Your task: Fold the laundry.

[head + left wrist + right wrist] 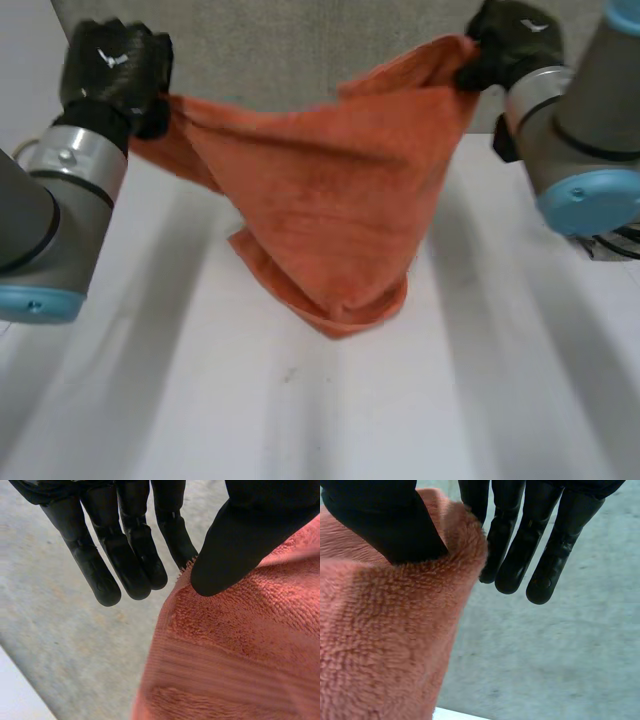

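1. So, the white worktop [300, 420] is plain and smooth, with a grey backdrop [300, 50] past its far edge.
2. The orange towel [330, 200] hangs stretched between both hands near the middle of the far edge. Its lower end seems to rest on the worktop.
3. The left hand [115, 70] has thumb and fingers clamped on one top corner, and the right hand [510, 45] is clamped on the other.
4. Progress: I'd say barely started. No fold yet, so it needs laying flat and folding.

We count one orange towel [330, 200], the single piece of laundry here. We count two black hands: the left hand [112, 70] at the far left, the right hand [510, 42] at the far right. We count two grey arms, the left arm [45, 215] and the right arm [590, 120], and one white counter [300, 420].
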